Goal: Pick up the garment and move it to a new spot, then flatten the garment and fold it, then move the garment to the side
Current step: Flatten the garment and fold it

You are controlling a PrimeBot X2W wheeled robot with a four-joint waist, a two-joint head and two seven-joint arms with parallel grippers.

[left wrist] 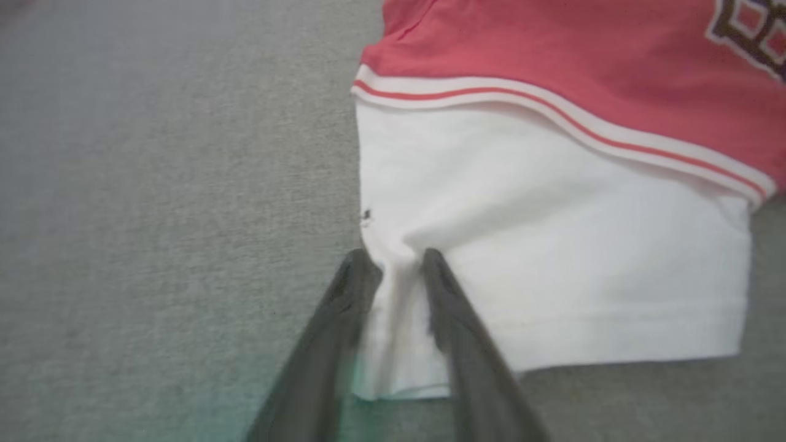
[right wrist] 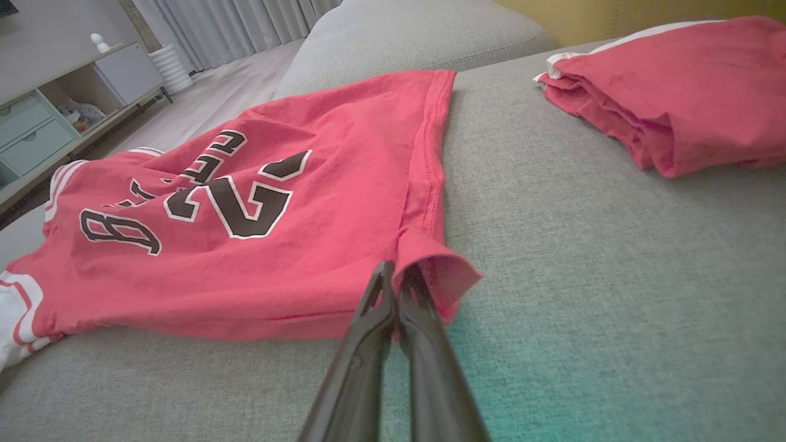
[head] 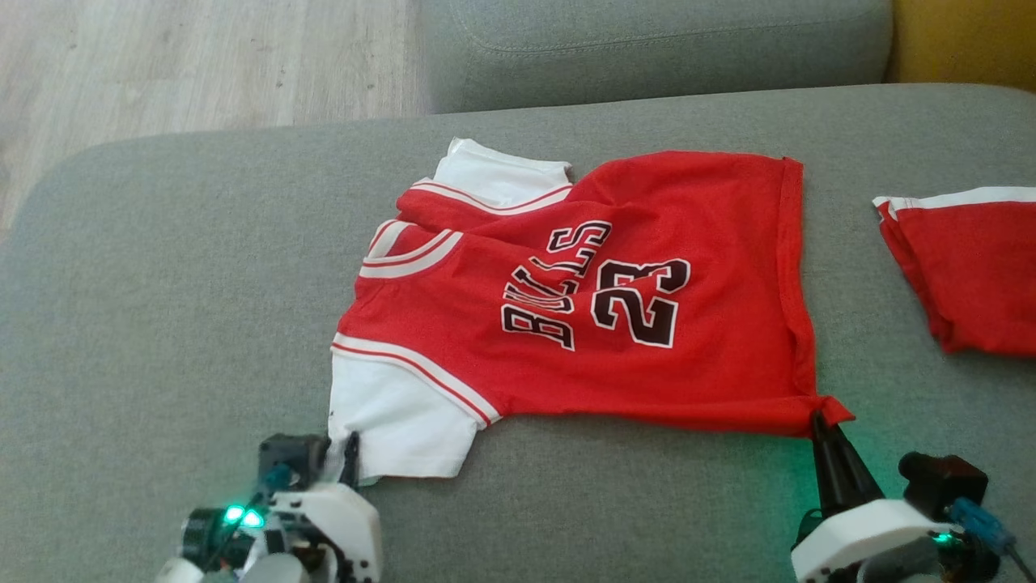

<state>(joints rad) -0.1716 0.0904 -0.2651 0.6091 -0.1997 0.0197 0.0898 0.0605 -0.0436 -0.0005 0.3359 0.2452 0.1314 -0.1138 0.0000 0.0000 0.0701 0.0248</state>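
The garment point(head: 566, 308) is a red jersey with white sleeves and the number 23, lying spread out on the grey sofa seat point(head: 162, 283). My left gripper point(head: 346, 447) is at the near white sleeve. In the left wrist view its fingertips point(left wrist: 399, 261) straddle a puckered fold of the white sleeve point(left wrist: 552, 215) near its left edge. My right gripper point(head: 817, 421) is shut on the near corner of the red hem. The right wrist view shows that corner point(right wrist: 442, 276) bunched around the closed fingertips point(right wrist: 396, 273).
A second red garment point(head: 971, 275), folded, lies at the right edge of the seat point(right wrist: 675, 92). The sofa's back cushion point(head: 647, 48) runs along the far side. Wooden floor point(head: 162, 65) lies beyond the far left, with a low cabinet point(right wrist: 49, 116).
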